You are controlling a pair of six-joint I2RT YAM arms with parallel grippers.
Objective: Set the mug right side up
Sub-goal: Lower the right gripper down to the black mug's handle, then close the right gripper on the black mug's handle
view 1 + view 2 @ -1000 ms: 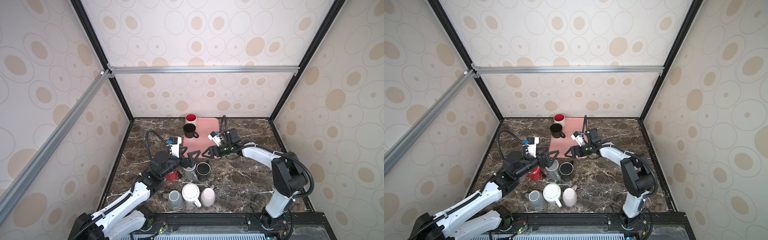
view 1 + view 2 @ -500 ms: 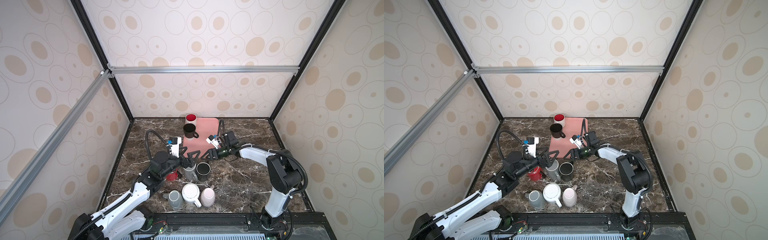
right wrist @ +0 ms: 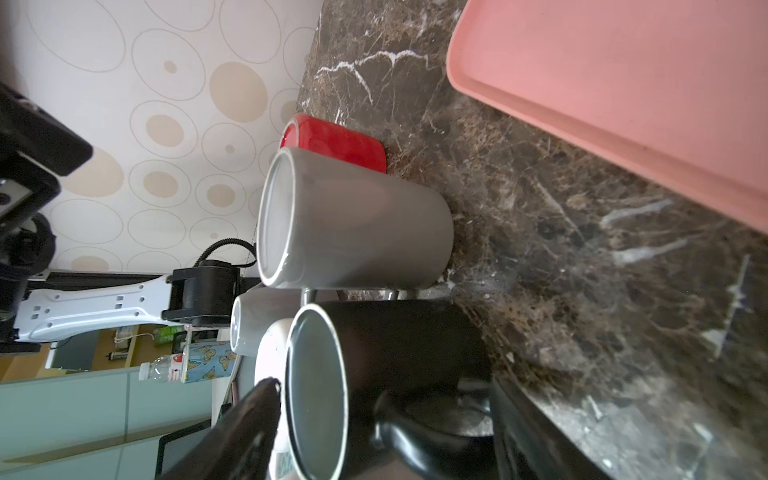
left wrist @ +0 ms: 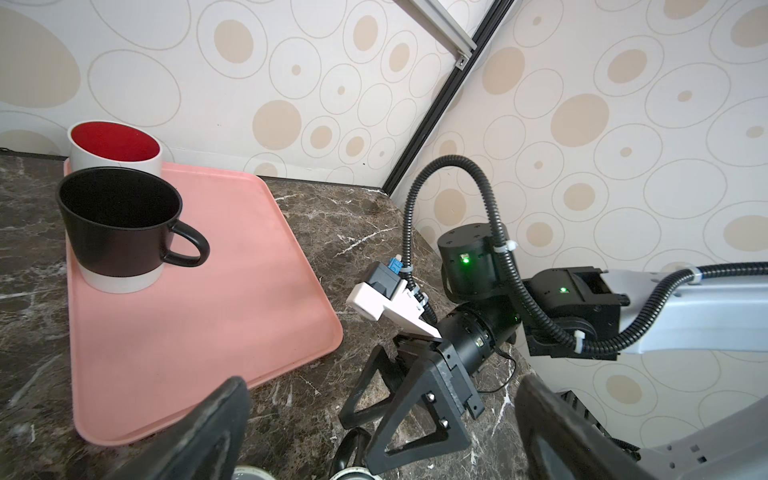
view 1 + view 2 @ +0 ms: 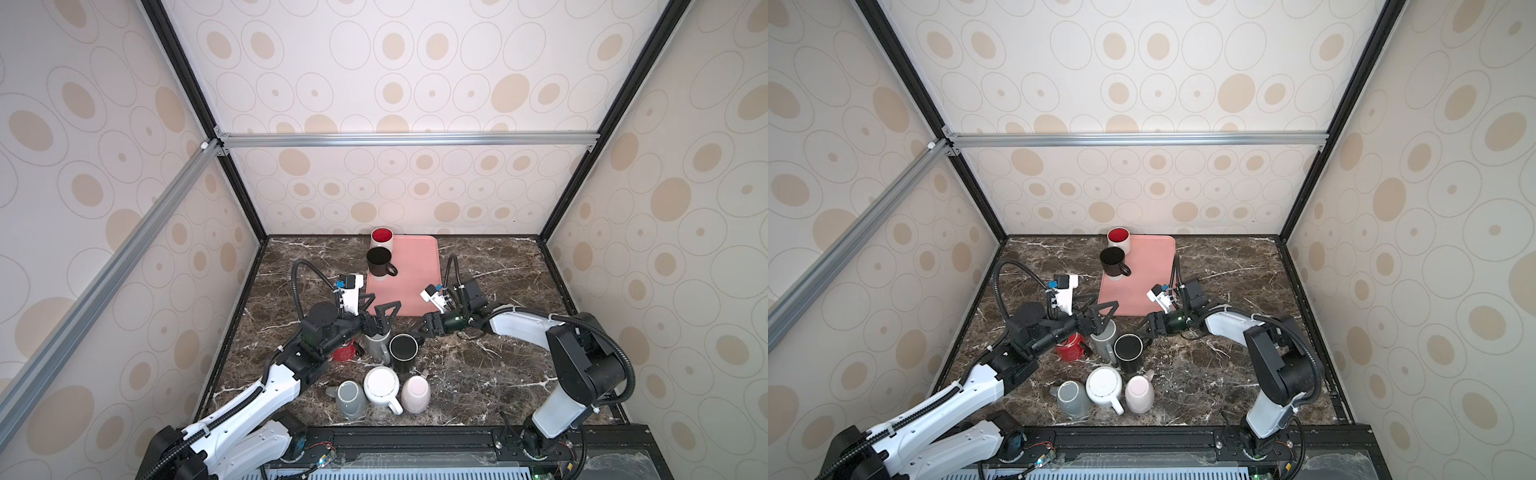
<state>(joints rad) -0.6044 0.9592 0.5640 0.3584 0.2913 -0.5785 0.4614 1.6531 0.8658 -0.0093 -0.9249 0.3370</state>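
Now the black mug point(image 3: 403, 340) seemingly sits between fingers point(image 3: 249, 424) of the right gripper point(image 3: 384, 386).

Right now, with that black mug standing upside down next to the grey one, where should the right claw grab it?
By its handle, coming in level from the right gripper's own side. The black mug stands rim-down with the handle sticking out between that gripper's open jaws; the grey mug crowds the far side, so the body looks harder to straddle.

Left arm point(image 5: 266, 390) faces right arm point(image 5: 519, 326), all jaws spread.
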